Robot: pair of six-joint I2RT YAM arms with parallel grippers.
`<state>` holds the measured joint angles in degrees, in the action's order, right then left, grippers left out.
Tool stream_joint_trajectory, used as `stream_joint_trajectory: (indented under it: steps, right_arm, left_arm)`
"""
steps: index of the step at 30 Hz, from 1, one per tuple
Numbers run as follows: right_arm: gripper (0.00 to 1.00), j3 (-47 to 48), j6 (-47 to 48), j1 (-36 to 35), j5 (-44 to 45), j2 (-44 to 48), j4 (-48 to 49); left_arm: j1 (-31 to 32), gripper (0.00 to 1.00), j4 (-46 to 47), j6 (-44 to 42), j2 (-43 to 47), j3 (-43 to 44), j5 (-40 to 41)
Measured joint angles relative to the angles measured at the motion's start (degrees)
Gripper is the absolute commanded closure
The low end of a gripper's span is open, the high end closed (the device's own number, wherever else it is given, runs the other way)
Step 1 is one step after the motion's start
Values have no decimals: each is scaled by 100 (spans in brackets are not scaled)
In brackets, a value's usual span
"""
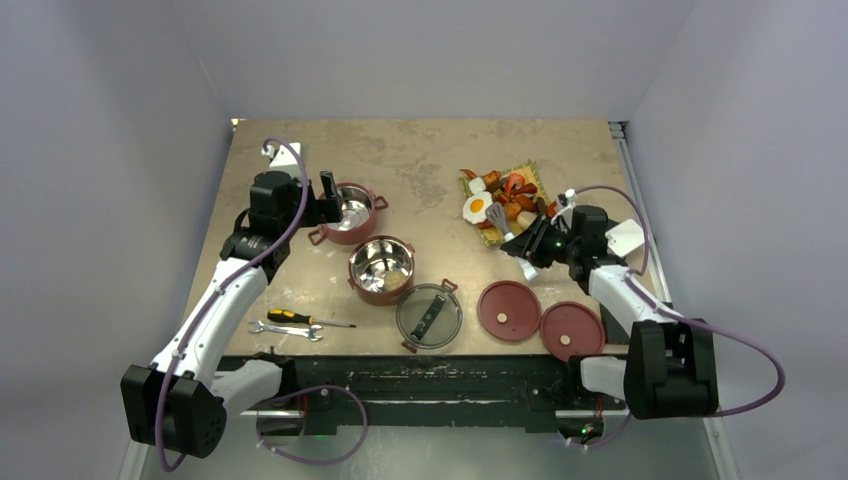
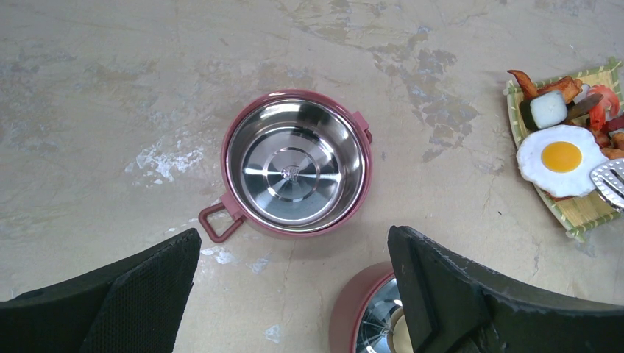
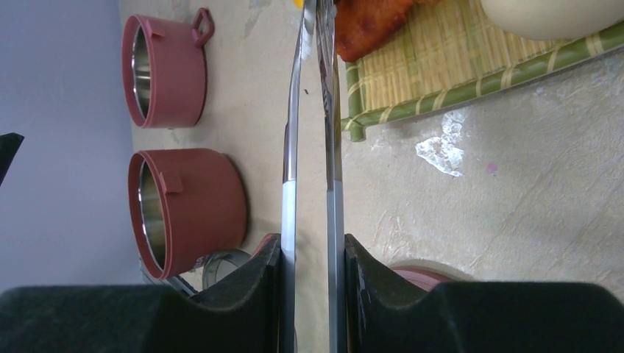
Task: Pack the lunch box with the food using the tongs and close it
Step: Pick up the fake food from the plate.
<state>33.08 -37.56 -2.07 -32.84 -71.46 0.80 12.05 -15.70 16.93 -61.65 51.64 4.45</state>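
The lunch box stands in parts: one dusty-red bowl (image 1: pixel 345 212) (image 2: pixel 298 162) with a bare steel inside, and a second bowl (image 1: pixel 381 268) (image 2: pixel 364 312) nearer. In the second bowl a pale beige shape shows beside my finger. My left gripper (image 1: pixel 330 205) (image 2: pixel 294 239) hovers open above the rim of the farther bowl. The food (image 1: pixel 505 195) lies on a yellow mat, with the fried egg (image 2: pixel 563 158) on top. My right gripper (image 1: pixel 545 240) (image 3: pixel 313 246) is shut on the silver tongs (image 1: pixel 510 228) (image 3: pixel 291 147). The tongs' tips are at the fried egg's edge.
A dark see-through lid (image 1: pixel 430 316) and two red disc lids (image 1: pixel 508 311) (image 1: pixel 571 330) lie near the front edge. A screwdriver (image 1: pixel 300 319) and a wrench (image 1: pixel 285 329) lie front left. The woven mat (image 3: pixel 441 66) holds a beige bun (image 3: pixel 552 15).
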Motion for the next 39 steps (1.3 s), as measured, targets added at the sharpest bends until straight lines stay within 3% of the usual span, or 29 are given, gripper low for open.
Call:
stream_joint_trajectory:
  steps: [30,39]
  right_arm:
    - [100,37,-129,-20,-866,1226,-254]
    - [100,280,-450,-852,-813,1134,-72]
  left_arm:
    - [-4,1,-2,0,17,0,94]
    - [-11,1,22,2,188,-4,179]
